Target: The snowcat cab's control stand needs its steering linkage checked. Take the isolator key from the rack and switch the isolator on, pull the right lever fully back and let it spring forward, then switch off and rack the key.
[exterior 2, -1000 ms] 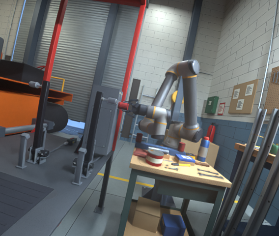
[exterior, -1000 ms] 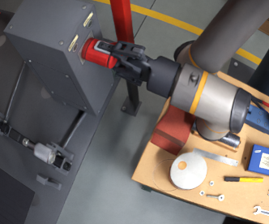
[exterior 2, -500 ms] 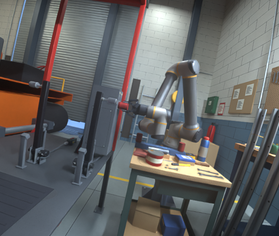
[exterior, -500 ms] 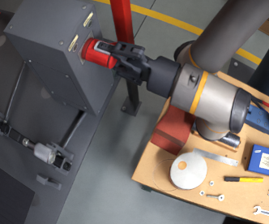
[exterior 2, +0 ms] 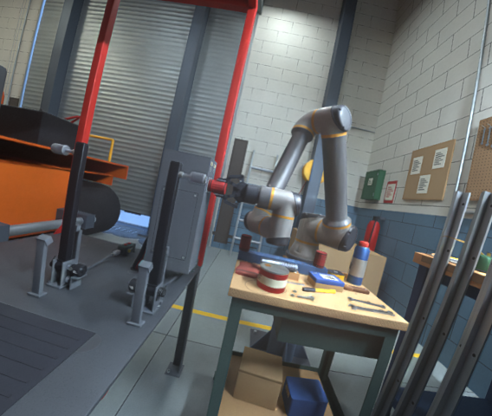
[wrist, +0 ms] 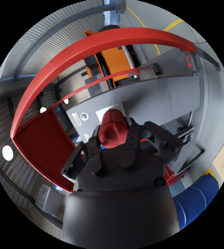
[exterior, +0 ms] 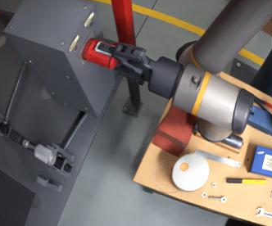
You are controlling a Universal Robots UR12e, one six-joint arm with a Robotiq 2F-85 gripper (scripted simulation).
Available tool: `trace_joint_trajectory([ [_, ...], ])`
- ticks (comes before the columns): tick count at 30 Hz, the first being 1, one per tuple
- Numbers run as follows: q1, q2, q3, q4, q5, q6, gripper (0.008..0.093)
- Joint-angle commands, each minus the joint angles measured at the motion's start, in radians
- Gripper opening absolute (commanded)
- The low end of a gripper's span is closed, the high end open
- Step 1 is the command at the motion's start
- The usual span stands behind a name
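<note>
The red isolator key [exterior: 96, 53] [exterior 2: 216, 186] [wrist: 112, 130] sits end-on against the side face of the grey control stand box [exterior: 55, 46] [exterior 2: 183, 210]. My gripper [exterior: 113, 53] [exterior 2: 230, 187] [wrist: 113, 137] reaches in level from the workbench side, and its two fingers clamp the key's red body. Two small labelled slots [exterior: 74, 43] lie on the same face just above the key. A lever with a grey grip [exterior: 44, 153] lies lower left on the stand's platform. The key's tip is hidden against the box.
A wooden workbench [exterior: 231, 177] [exterior 2: 313, 300] stands to the right with a blue box, a white disc, wrenches and a screwdriver on it. A red post [exterior: 122, 14] rises right behind the gripper. The orange snowcat body [exterior 2: 22, 188] is at far left.
</note>
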Motion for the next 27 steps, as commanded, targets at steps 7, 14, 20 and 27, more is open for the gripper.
trace_joint_trajectory([
  [7,0.000,-0.001,-0.001,-0.001,0.000,0.000,0.0260],
  [14,0.000,-0.001,-0.001,-0.001,0.000,0.000,0.0400],
  [20,0.000,-0.001,-0.001,-0.001,0.000,0.000,0.0520],
  [27,0.000,-0.001,-0.001,-0.001,0.000,0.000,0.0660],
])
